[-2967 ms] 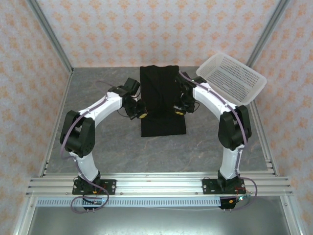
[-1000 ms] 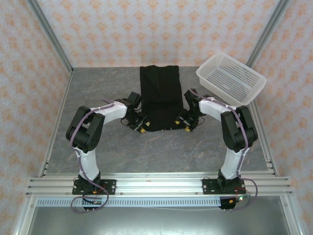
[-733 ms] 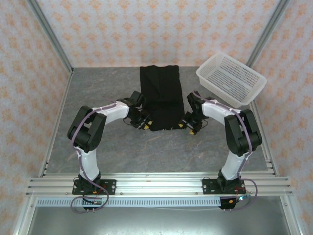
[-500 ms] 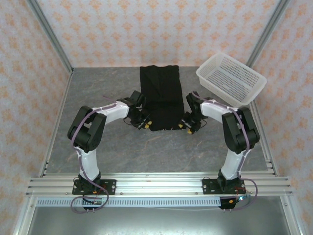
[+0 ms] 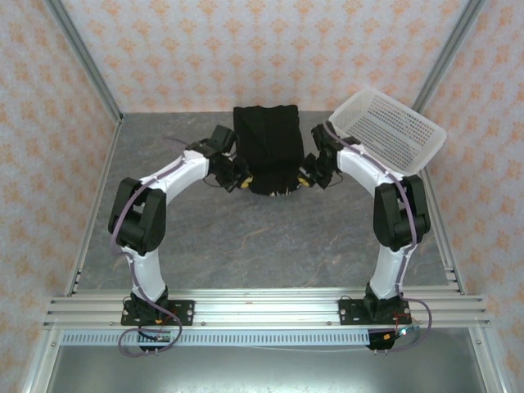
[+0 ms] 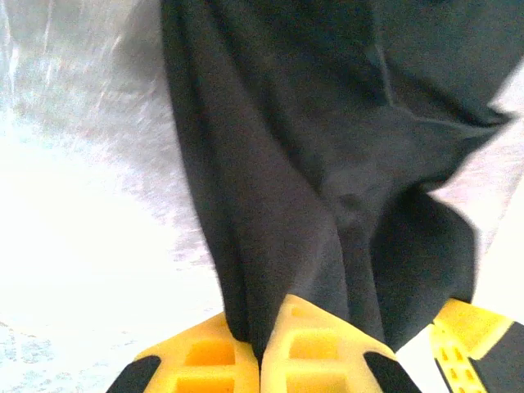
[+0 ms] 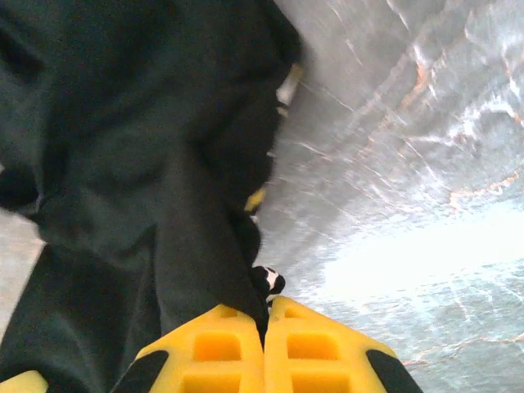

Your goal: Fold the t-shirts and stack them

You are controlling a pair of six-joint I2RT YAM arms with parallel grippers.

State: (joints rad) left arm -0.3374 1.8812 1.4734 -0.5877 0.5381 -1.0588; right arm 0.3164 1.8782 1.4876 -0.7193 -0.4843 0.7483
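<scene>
Drawn back, black t-shirt (image 5: 265,147) doubled over, left gripper (image 5: 243,182) and right gripper (image 5: 304,182) both clamping it

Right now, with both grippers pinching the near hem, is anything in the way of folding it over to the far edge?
Nothing visible. The left gripper and right gripper are shut on the t-shirt, and the cloth ahead lies bare. The basket sits to the right, outside the fold path.

T-shirt (image 6: 327,164) runs off the top edge, beyond the left gripper (image 6: 260,348); finger bases cut by the bottom edge. Just beyond the right gripper (image 7: 264,348), a white fleck (image 7: 273,282), too small to identify.
</scene>
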